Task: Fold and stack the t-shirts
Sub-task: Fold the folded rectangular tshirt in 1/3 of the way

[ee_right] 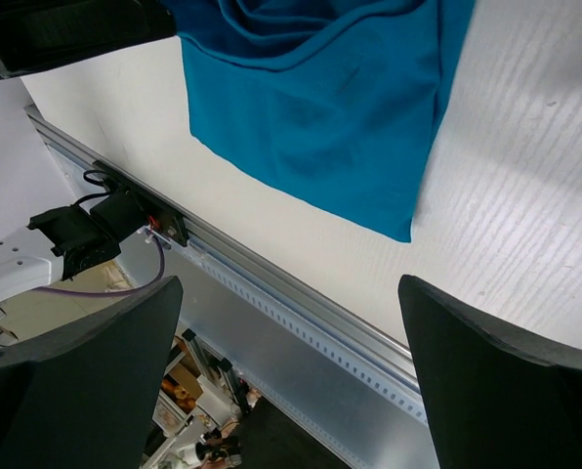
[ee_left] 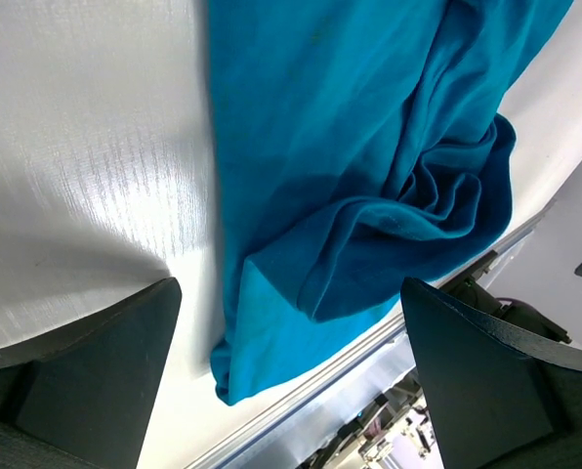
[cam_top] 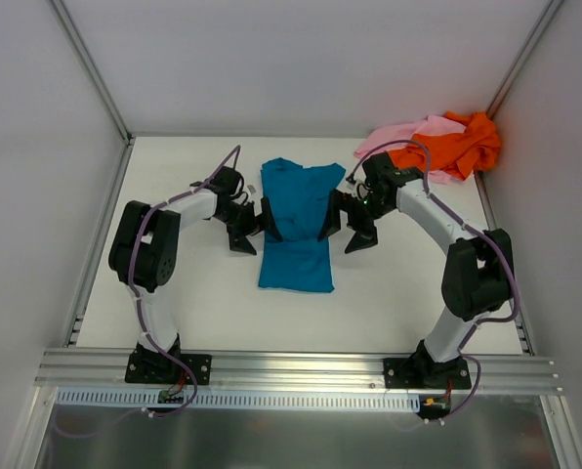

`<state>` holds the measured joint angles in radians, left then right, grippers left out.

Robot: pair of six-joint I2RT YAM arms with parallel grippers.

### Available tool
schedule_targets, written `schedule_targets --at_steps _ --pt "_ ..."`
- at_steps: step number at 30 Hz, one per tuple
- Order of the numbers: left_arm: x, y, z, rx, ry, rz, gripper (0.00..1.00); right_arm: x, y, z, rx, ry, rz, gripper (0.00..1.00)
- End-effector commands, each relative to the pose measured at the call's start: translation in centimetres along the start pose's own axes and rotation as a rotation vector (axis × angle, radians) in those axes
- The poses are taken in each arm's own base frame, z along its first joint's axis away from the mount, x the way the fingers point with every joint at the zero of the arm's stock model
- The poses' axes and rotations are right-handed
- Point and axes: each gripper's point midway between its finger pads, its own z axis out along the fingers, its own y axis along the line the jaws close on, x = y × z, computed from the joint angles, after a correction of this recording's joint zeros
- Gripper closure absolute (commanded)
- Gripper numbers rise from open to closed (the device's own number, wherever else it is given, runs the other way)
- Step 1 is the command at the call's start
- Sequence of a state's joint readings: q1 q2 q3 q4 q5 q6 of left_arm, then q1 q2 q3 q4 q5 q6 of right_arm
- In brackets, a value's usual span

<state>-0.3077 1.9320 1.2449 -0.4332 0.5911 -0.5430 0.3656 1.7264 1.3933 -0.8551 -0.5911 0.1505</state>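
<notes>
The teal-blue t-shirt [cam_top: 296,225] lies partly folded in a long narrow shape in the middle of the white table [cam_top: 174,293], rumpled at its far end. My left gripper [cam_top: 255,230] stands open at the shirt's left edge, with nothing between its fingers. My right gripper [cam_top: 345,227] stands open at the right edge, likewise holding nothing. In the left wrist view the teal cloth [ee_left: 369,147] shows a bunched fold ahead of the open left gripper [ee_left: 291,381]. In the right wrist view a flat corner of the shirt [ee_right: 320,88] lies beyond the open right gripper [ee_right: 291,381]. The orange t-shirt [cam_top: 457,142] and the pink t-shirt [cam_top: 408,132] are heaped in the far right corner.
White walls with metal posts close the table on three sides. An aluminium rail [cam_top: 301,366] runs along the near edge, where both arm bases are bolted. The heap of shirts sits just behind the right arm's elbow.
</notes>
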Motion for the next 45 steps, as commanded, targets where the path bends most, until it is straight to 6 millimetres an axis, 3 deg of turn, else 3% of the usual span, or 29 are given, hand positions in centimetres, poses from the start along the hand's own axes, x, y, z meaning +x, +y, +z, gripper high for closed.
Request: schedule_targets --at_steps 1,7,16,20,26,37,42,45 --pt "-0.1 -2.2 -2.6 0.034 -0.042 0.032 0.01 -0.4 1.2 0.6 -0.025 -0.01 -0.01 0.01" --pt "0.0 -5.9 -8.0 0.094 -0.161 0.137 0.01 -0.1 2.5 1.7 -0.053 0.003 -0.026 0.0" --pt "2.6 -8.5 -12.4 0.2 -0.263 0.165 0.01 -0.2 5.4 6.3 -0.128 0.063 -0.03 0.01" --pt "3.3 -8.3 -12.5 0.231 -0.287 0.151 0.01 -0.9 7.5 8.7 -0.163 0.087 -0.064 0.01" --pt "4.3 -8.1 -13.0 0.239 -0.291 0.171 0.01 -1.8 8.1 11.5 -0.173 0.103 -0.068 0.01" --pt "5.7 -7.0 -12.1 0.233 -0.238 0.165 0.01 -5.7 9.2 13.2 -0.195 0.044 -0.082 0.01" --pt "5.9 -6.7 -11.8 0.228 -0.223 0.166 0.01 -7.5 8.3 14.3 -0.182 0.01 -0.076 0.01" --pt "6.0 -6.5 -11.7 0.222 -0.224 0.18 0.01 -9.3 7.7 13.9 -0.165 -0.037 -0.097 0.01"
